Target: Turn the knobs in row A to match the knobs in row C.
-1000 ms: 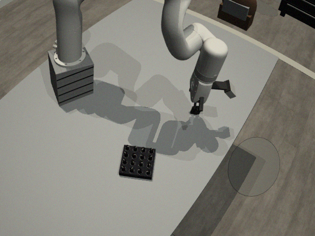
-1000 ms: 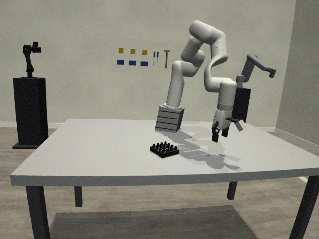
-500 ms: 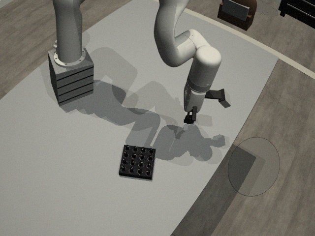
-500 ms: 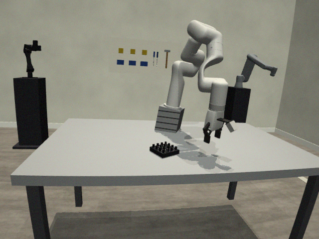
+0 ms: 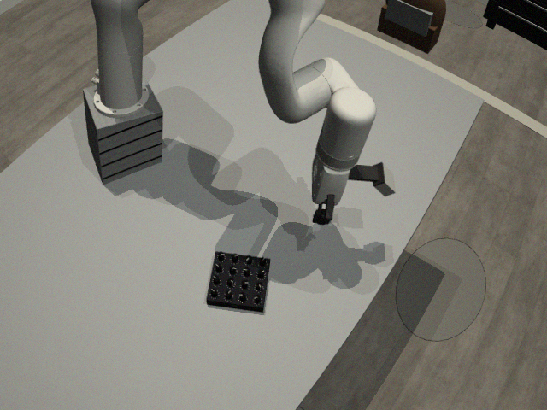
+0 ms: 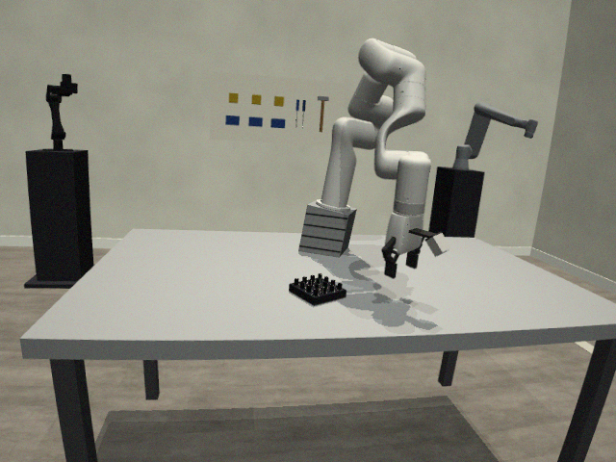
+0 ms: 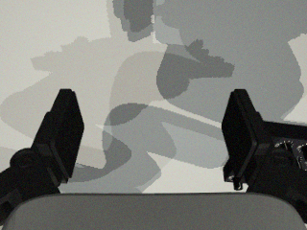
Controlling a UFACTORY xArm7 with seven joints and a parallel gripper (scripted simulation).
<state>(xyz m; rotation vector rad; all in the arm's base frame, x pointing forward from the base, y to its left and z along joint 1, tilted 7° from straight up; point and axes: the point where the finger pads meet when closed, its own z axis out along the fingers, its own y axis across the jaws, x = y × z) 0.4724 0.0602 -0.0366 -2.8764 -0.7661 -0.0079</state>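
Note:
The knob box [image 5: 238, 282] [image 6: 319, 292] is a flat black square with several small black knobs in rows. It stands on the grey table [image 5: 88, 265] [image 6: 173, 278] toward the front. The knob lines and marks are too small to read. My gripper [image 5: 322, 213] [image 6: 400, 265] [image 7: 153, 107] is open and empty. It hangs above the table, well to the right of and behind the box in the top view. The wrist view shows only bare table and shadows between the fingers; a corner of the box shows at the right edge of that view.
The arm's grey ribbed base block [image 5: 123, 137] [image 6: 327, 229] stands at the back of the table. The table's right edge [image 5: 397, 265] runs close to the gripper. Black pedestals [image 6: 59, 214] [image 6: 456, 201] stand on the floor beyond the table.

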